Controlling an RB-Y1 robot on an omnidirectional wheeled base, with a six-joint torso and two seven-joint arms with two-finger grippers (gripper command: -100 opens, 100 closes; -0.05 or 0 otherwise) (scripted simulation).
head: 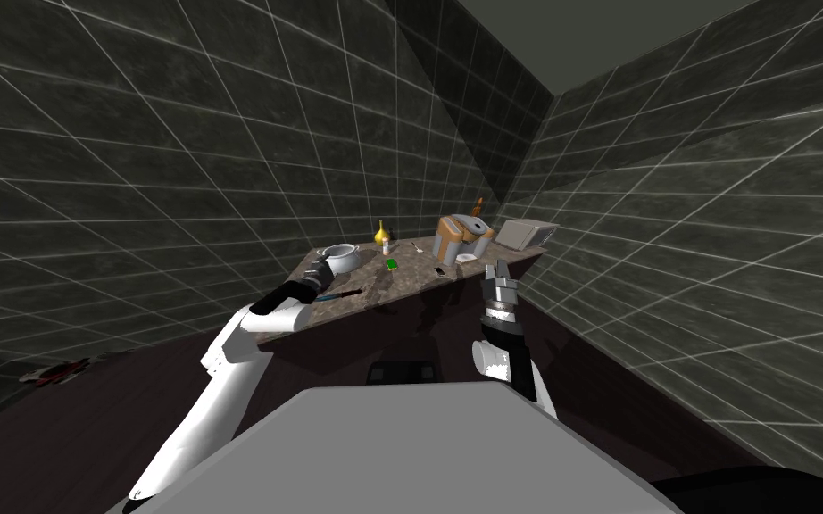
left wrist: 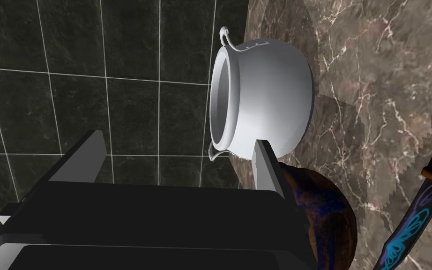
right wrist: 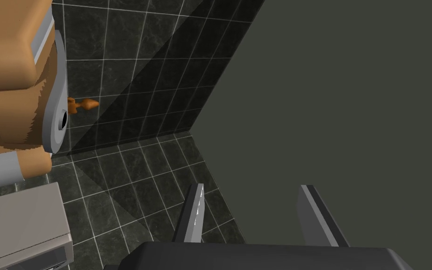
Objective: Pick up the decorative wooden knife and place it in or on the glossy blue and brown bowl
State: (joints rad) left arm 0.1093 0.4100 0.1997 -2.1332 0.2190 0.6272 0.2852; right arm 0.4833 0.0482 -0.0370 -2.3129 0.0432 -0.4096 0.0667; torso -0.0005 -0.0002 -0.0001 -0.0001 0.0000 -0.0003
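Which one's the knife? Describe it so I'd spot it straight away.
On the brown marble counter in the dark-tiled corner, find the white pot at the left end. The knife lies beside it, nearer the front edge: long, thin and dark, painted with blue butterfly shapes.

The white pot [left wrist: 266, 93] blocks the counter's [left wrist: 388, 70] left corner just beyond the left gripper [left wrist: 177, 140]; a round brown and blue object lies between pot and knife [left wrist: 416, 220].

No legible writing anywhere.
The knife [left wrist: 412, 225] carries a blue and purple butterfly pattern, not letters; the small green item [head: 390, 264] is too small to read.
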